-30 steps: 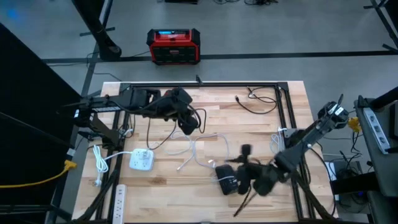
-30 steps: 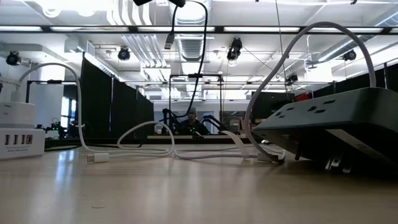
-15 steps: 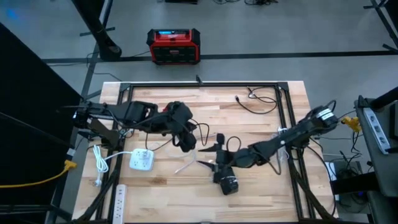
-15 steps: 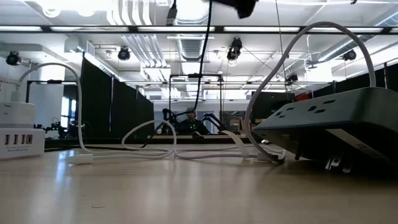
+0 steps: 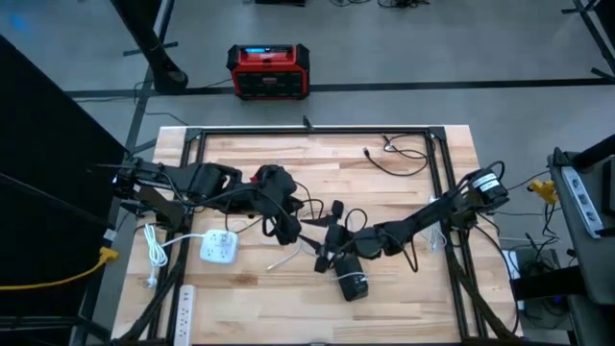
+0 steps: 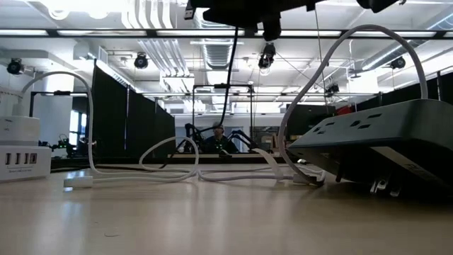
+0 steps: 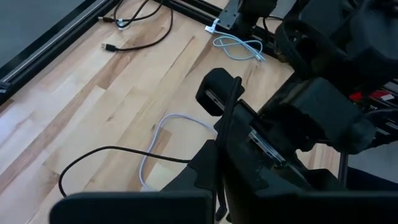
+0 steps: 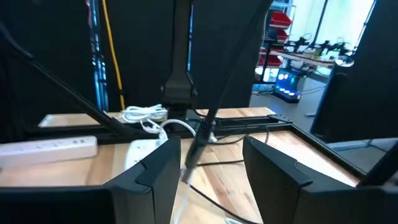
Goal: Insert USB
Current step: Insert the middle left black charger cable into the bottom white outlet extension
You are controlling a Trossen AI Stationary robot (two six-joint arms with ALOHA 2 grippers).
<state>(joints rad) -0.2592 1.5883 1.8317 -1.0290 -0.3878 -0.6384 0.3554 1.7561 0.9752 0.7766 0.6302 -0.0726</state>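
Observation:
My left gripper (image 5: 285, 233) hovers over the table's middle, shut on a black USB cable (image 7: 118, 149). The cable's plug end (image 8: 186, 169) sticks out past the fingers. My right gripper (image 8: 208, 177) reaches in level from the right, open. Its fingers stand on either side of that plug end without touching it. A white USB hub (image 5: 219, 248) lies on the table at the near left. Below the right gripper, a black power strip (image 5: 351, 281) lies on the table. My left gripper pinches the black cable a short way back from its plug end (image 7: 225, 134) between its two shut fingers. It comes slanting down from the table's left. The plug end juts free past the fingers. The rest of the cable hangs slack in a loop down to the table (image 6: 228, 92).
A white cable (image 5: 288, 256) lies in loops between the hub and the power strip. A white power strip (image 5: 185, 306) sits at the near left corner. Another black cable (image 5: 396, 159) lies at the far right. A black frame (image 5: 312, 131) runs round the table.
My right gripper has swung from above the black power strip toward the table's left, turned level, and come up around the cable end in my left gripper. My left gripper has carried the black cable toward the near edge. The white cable's end has slid along the table.

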